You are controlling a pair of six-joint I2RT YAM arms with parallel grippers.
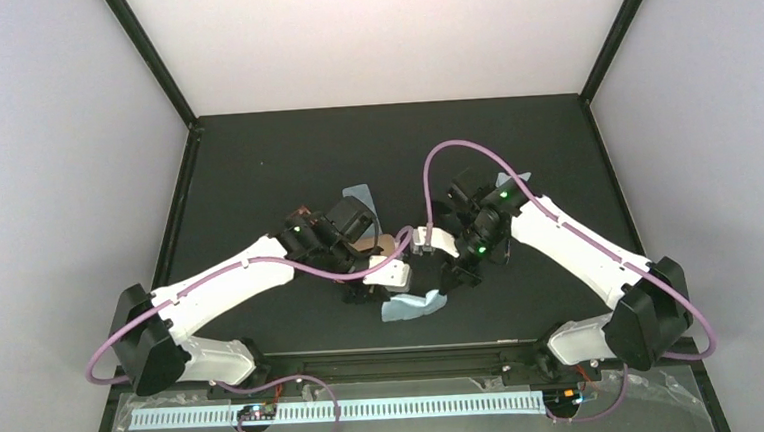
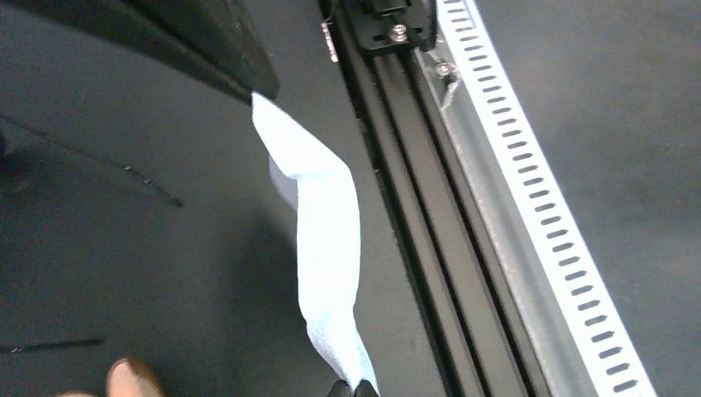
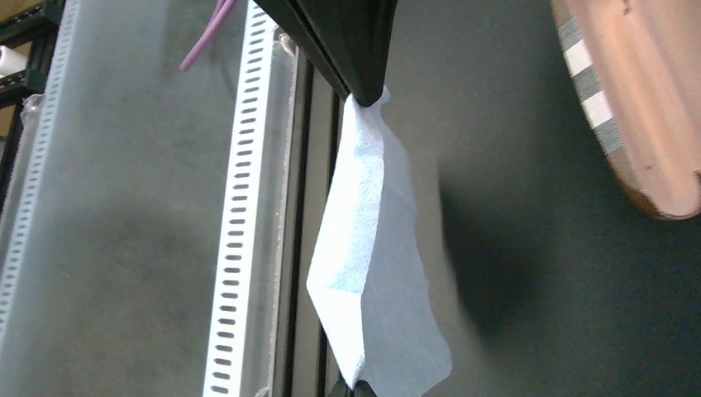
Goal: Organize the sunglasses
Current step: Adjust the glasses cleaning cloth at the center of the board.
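So both arms are on the same light blue cloth [image 1: 411,305] near the front of the tabletop [image 1: 255,164]. The left gripper [image 2: 351,389] has its jaws pinched tight on one end, the right gripper [image 3: 341,389] has its jaws clamped on the other, and the cloth hangs a bit slack and folded between them, up off the surface. The sunglasses are hard to make out, tbh. In the left wrist view a couple of thin dark rods lie flat on the tabletop off to the side of the cloth. They look like the folding arms of the black sunglasses [image 2: 124,169], and neither gripper touches them. I can't pick out the reddish-brown pair for sure. A tan case [image 3: 636,107] with a striped edge sits at the side of the right wrist view, clear of the cloth. Two more blue cloths [image 1: 360,194] [image 1: 509,180] lie farther back behind the wrists.
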